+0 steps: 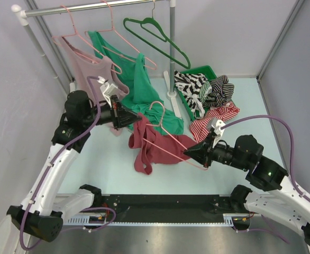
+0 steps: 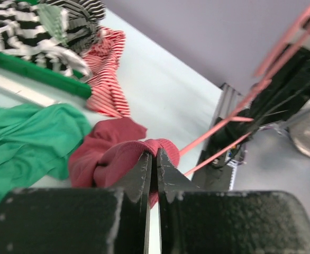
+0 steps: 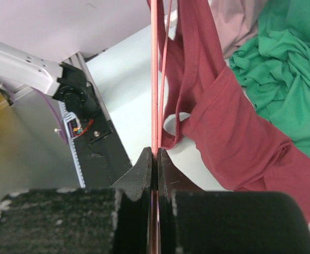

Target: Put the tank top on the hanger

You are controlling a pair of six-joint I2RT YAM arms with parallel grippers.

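The maroon tank top [image 1: 152,145] hangs crumpled over the table's middle, draped on a thin pink hanger [image 1: 168,132]. My left gripper [image 1: 137,119] is shut on the tank top's upper edge [image 2: 128,153] and holds it up. My right gripper [image 1: 189,153] is shut on the hanger's lower corner, with the wire [image 3: 154,79] pinched between its jaws. In the right wrist view the tank top [image 3: 224,116] hangs beside the wire, a strap looped near it. In the left wrist view the hanger's wires [image 2: 218,140] run off to the right.
A rail [image 1: 91,7] at the back holds a pale pink top [image 1: 83,63] and a green top [image 1: 136,84] on pink hangers [image 1: 110,37], and a dark green hanger [image 1: 157,34]. A green bin [image 1: 200,74] with striped clothes [image 1: 210,90] stands at back right.
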